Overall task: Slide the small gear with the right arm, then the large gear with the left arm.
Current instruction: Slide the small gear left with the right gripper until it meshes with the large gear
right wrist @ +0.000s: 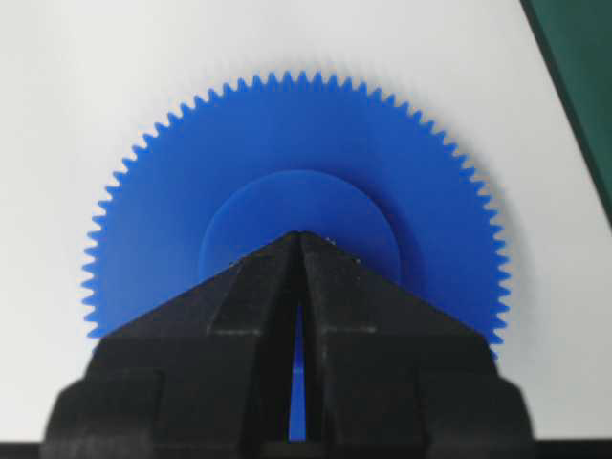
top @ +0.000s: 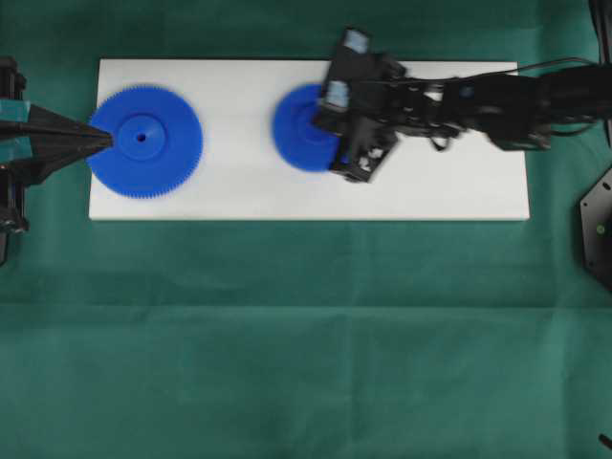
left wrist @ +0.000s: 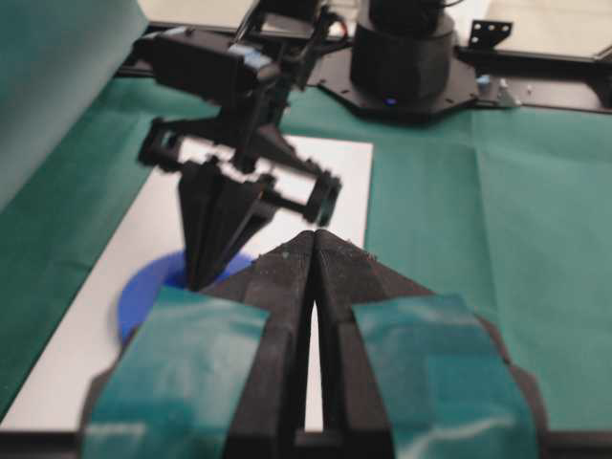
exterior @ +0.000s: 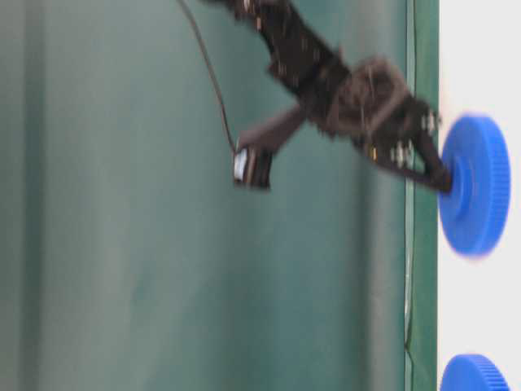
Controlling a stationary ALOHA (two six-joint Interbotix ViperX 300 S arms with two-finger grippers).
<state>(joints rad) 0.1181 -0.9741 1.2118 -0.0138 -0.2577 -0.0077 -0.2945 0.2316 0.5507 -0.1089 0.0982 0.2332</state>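
A: Start with the biggest thing. What covers the counter?

B: A green cloth (top: 287,335), with a long white board (top: 449,191) lying across its upper part in the overhead view. A black base plate (top: 598,229) sits at the right edge, cut off by the frame.

A: And the arms?

B: The right arm (top: 497,105) reaches in from the right over the board. Its bulk hides the right side of the small gear (top: 298,129), which lies near the middle of the board. The left arm (top: 19,143) is cut off at the left edge; teal tape (left wrist: 172,373) wraps its body.

A: The gears?

B: The large gear (top: 143,142) lies flat toward the board's left end, well apart from the small one. In the left wrist view a broad blue part of the small gear shows beyond the jaws.

A: How do the jaws stand?

B: The right gripper (right wrist: 299,237) has its jaws drawn together to a thin slit, tip resting on the small gear's raised hub (right wrist: 287,206), covering the centre. The left gripper (top: 103,140) also has its jaws pressed nearly together, its point at the large gear's left rim. I cannot tell whether it touches.

A: Anything blurry?

B: The right arm is smeared in the table-level and left wrist views.
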